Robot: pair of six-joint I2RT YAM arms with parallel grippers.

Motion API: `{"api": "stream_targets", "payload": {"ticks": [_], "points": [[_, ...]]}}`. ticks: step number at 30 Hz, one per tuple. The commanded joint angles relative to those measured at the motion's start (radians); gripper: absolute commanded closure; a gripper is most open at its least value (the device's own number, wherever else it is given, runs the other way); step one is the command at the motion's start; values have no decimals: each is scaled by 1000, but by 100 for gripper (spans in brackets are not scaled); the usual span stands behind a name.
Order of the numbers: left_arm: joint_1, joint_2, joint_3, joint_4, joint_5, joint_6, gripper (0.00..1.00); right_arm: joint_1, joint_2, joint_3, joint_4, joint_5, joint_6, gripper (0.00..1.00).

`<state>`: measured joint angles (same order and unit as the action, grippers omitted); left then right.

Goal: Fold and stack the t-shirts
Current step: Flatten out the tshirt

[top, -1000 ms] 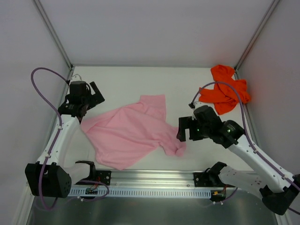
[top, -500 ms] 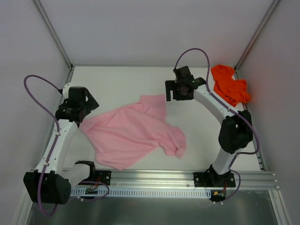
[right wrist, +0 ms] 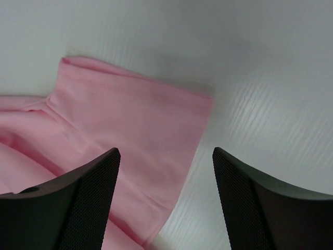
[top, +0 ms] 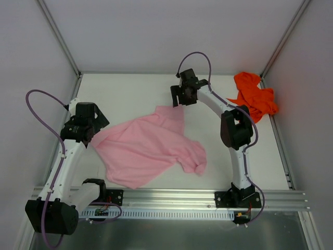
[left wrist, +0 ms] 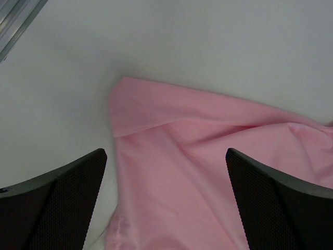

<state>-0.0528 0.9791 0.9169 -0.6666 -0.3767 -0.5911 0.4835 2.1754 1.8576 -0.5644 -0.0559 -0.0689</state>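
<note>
We judged the task to be barely begun. The pink t-shirt (top: pixel 148 148) lay spread but rumpled on the table (top: pixel 130 88), in a single loose layer with one corner curled over at its near right edge. We saw no neat fold in it. The orange-red t-shirt (top: pixel 253 98) sat well apart from the pink t-shirt, off to its far right, bunched in a crumpled heap and untouched by either arm. Nothing was stacked, so both folds and the stacking were left to do.

The left gripper (left wrist: pixel 164 172) hung over the pink t-shirt's left corner with its jaws spread wide, and the cloth below them was not pinched. The right gripper (right wrist: pixel 165 153) hovered over the pink t-shirt's far corner. Its fingers (right wrist: pixel 88 203) stood apart on either side of the straight hem, with cloth showing between them but nothing clamped. We took both grippers as released, and guessed they were placed to take two corners of the pink t-shirt for a first fold or a straightening pull.

We could read no brand, label or writing anywhere. The parts of the pink t-shirt shown in the wrist views were plain cloth with only seams and hems, and the orange-red t-shirt showed no print in the overhead view.
</note>
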Motion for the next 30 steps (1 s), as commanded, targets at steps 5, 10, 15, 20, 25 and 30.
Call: {"api": "stream_targets", "payload": {"ticks": [5, 10, 15, 20, 25, 30], "points": [[-4, -29, 17, -41, -45, -39, 1, -29, 110, 144, -60, -15, -31, 28], [-4, -33, 28, -47, -60, -35, 1, -49, 142, 143, -74, -44, -9, 29], [-5, -30, 31, -47, -60, -39, 1, -54, 178, 152, -60, -117, -2, 34], [-4, -39, 30, -60, -71, -49, 1, -52, 208, 149, -48, -160, 24, 41], [-4, -59, 25, -79, -87, -53, 1, -52, 227, 146, -55, -130, 20, 57], [-4, -71, 4, -90, -97, -67, 1, -54, 241, 137, -63, -53, 7, 86]]}}
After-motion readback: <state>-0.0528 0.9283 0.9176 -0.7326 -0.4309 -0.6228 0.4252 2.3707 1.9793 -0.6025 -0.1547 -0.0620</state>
